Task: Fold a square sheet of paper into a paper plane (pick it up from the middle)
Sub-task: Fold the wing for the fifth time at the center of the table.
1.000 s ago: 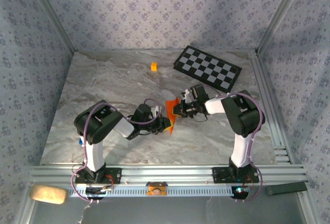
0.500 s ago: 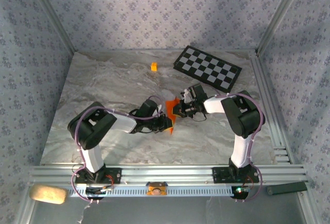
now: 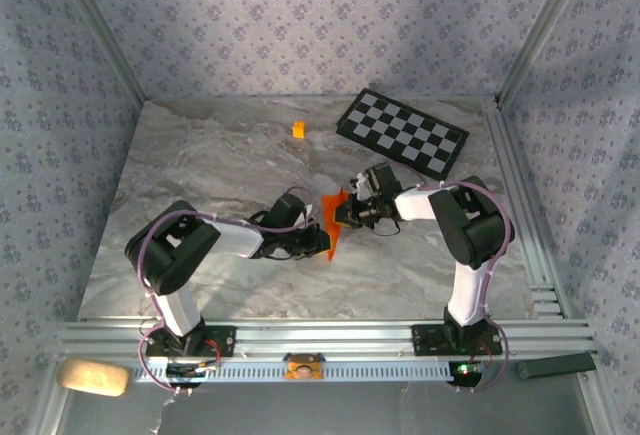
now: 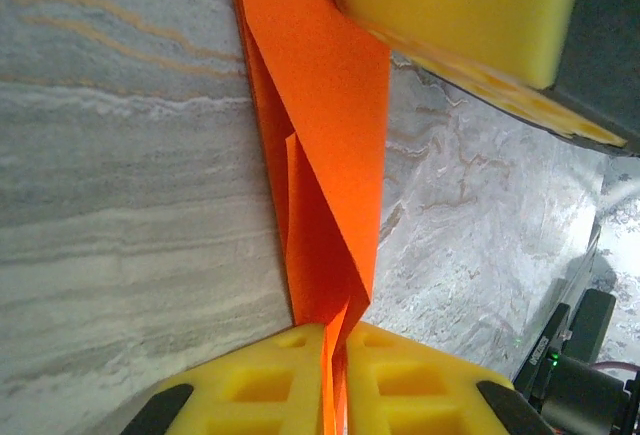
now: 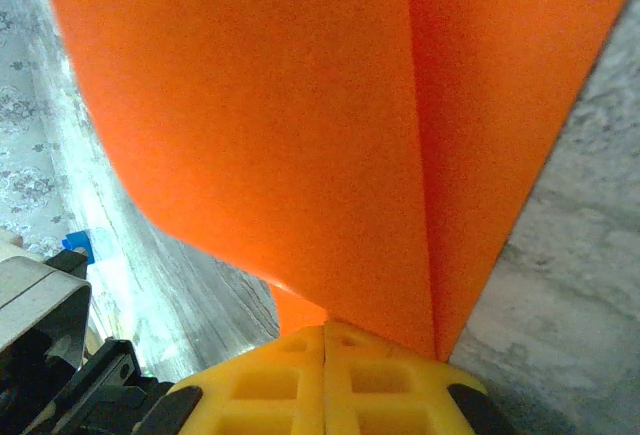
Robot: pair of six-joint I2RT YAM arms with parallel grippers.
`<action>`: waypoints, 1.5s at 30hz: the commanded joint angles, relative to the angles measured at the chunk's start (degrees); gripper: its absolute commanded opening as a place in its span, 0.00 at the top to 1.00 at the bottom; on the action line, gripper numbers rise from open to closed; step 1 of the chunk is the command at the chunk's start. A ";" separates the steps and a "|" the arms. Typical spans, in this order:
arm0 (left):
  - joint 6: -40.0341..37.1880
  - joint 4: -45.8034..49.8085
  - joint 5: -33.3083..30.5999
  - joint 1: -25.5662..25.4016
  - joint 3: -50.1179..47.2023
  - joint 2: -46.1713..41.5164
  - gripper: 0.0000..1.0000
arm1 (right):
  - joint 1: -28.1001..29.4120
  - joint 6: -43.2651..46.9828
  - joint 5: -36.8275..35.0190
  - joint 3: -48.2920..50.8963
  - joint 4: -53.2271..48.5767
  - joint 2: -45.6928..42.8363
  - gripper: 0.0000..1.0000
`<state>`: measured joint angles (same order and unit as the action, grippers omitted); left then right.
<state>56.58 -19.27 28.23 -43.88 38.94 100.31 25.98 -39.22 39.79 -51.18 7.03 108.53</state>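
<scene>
In the top external view, the orange paper [image 3: 332, 203] is located on the near left of the checkered board [image 3: 402, 133], apart from it, over the marble table [image 3: 200, 175]. The paper is seen as a creased, pointed shape and is gripped from both sides. The left gripper [image 3: 322, 243] is applied to the paper end farther from the board, and the right gripper [image 3: 343, 217] to the end closer to the board. A small orange-yellow cube [image 3: 298, 129] is placed to the left of the board, well apart from the paper. In the left wrist view, the left gripper [image 4: 336, 350] is shown with its two yellow pads [image 4: 260, 380] pressed together, and a thin edge of the paper [image 4: 335, 125] is pinched between them. Several overlapping folded layers are visible in the paper, which is narrowed toward the pads. A yellow pad of the other gripper [image 4: 460, 5] is seen against the far end of the paper, and the table [image 4: 120, 155] is visible beneath. In the right wrist view, the right gripper [image 5: 325, 340] is shown fully closed, its yellow pads [image 5: 390, 385] meeting on the narrow end of the paper [image 5: 290, 125]. One lengthwise crease is seen running up the paper from the pads. Whether the paper is touching the table cannot be determined in the three views.
</scene>
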 commanded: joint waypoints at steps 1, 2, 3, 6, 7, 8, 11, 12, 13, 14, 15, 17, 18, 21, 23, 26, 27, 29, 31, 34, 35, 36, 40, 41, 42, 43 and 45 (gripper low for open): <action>-0.23 4.15 1.87 0.09 -2.45 1.82 0.88 | 0.92 0.07 -4.37 1.12 -5.16 1.77 0.93; 0.27 2.66 2.33 0.13 -2.62 1.82 0.87 | 0.93 0.06 -4.46 1.17 -5.33 1.86 0.93; 0.74 1.98 2.37 0.15 -2.65 1.73 0.87 | 0.92 0.19 -4.46 1.10 -5.36 1.86 0.94; 1.90 -0.50 2.34 0.19 -3.12 1.49 0.86 | 0.87 0.19 -4.46 1.17 -5.53 1.88 0.94; 2.16 -1.42 2.12 0.13 -3.39 1.32 0.85 | 0.92 0.25 -4.54 1.22 -5.63 1.95 0.94; 2.54 -2.18 1.72 0.17 -3.72 1.14 0.84 | 0.88 0.29 -4.55 1.30 -5.71 1.86 0.94; 3.75 -5.70 1.39 0.19 -4.85 0.42 0.81 | 0.85 0.24 -4.70 1.43 -5.73 1.73 0.94; 3.97 -6.00 1.29 0.16 -4.96 0.05 0.80 | 0.89 0.26 -4.64 1.52 -5.65 1.77 0.94; 4.03 -5.89 0.85 0.11 -4.97 -0.31 0.79 | 0.83 0.29 -4.77 1.60 -5.59 1.69 0.94; 4.06 -5.64 0.24 0.19 -4.92 -0.69 0.78 | 0.91 0.29 -4.66 1.61 -5.53 1.76 0.94; 3.98 -5.36 -0.32 0.24 -5.00 -0.97 0.78 | 0.84 0.28 -4.58 1.61 -5.45 1.77 0.94; 3.91 -5.02 -1.27 0.22 -5.03 -1.41 0.78 | 0.80 0.28 -4.55 1.60 -5.45 1.71 0.94; 3.98 -5.04 -1.42 0.27 -5.06 -1.52 0.78 | 0.88 0.29 -4.55 1.59 -5.52 1.64 0.94; 4.01 -5.29 -1.73 0.24 -4.85 -1.46 0.77 | 0.76 0.35 -4.54 1.65 -5.69 1.51 0.94; 4.52 -5.95 -1.47 0.29 -4.79 -1.13 0.76 | 0.81 0.37 -4.68 1.69 -5.72 1.45 0.94; 5.25 -7.32 -1.38 0.38 -5.02 -1.17 0.75 | 0.77 0.29 -4.72 1.86 -5.67 1.38 0.94; 5.30 -7.17 -1.55 0.58 -5.01 -1.30 0.74 | 0.82 0.26 -4.75 1.88 -5.68 1.34 0.94; 5.66 -7.30 -2.32 0.85 -5.37 -1.79 0.73 | 0.82 0.26 -4.79 2.03 -5.65 1.29 0.94; 5.90 -7.16 -3.13 1.08 -5.62 -2.62 0.70 | 0.78 0.29 -4.73 2.03 -5.67 1.24 0.94; 5.25 -5.78 -3.86 1.10 -5.23 -3.71 0.68 | 0.77 0.21 -4.81 2.09 -5.55 1.33 0.94; 4.92 -5.24 -3.44 1.11 -4.83 -3.72 0.68 | 0.81 0.15 -4.74 2.05 -5.46 1.37 0.94; 4.66 -4.95 -3.10 1.14 -4.46 -3.72 0.68 | 0.75 0.20 -4.74 2.04 -5.45 1.39 0.94; 4.36 -4.27 -2.74 1.14 -3.79 -4.07 0.69 | 0.78 0.07 -4.83 1.94 -5.49 1.35 0.94; 4.14 -4.05 -2.74 1.08 -3.59 -4.07 0.70 | 0.79 0.09 -4.81 1.93 -5.67 1.33 0.94; 3.96 -3.65 -2.66 1.13 -3.25 -3.99 0.70 | 0.83 0.15 -4.87 1.93 -5.73 1.29 0.94; 3.65 -3.08 -2.40 1.11 -2.88 -3.82 0.71 | 0.83 0.20 -5.03 1.93 -5.75 1.33 0.94; 3.13 -2.37 -1.64 1.06 -2.00 -3.38 0.72 | 0.81 0.08 -5.05 2.13 -5.58 1.33 0.94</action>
<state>61.52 -24.82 26.52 -43.13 35.11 97.49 26.04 -39.38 39.38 -51.16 6.85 108.42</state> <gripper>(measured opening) 0.286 0.061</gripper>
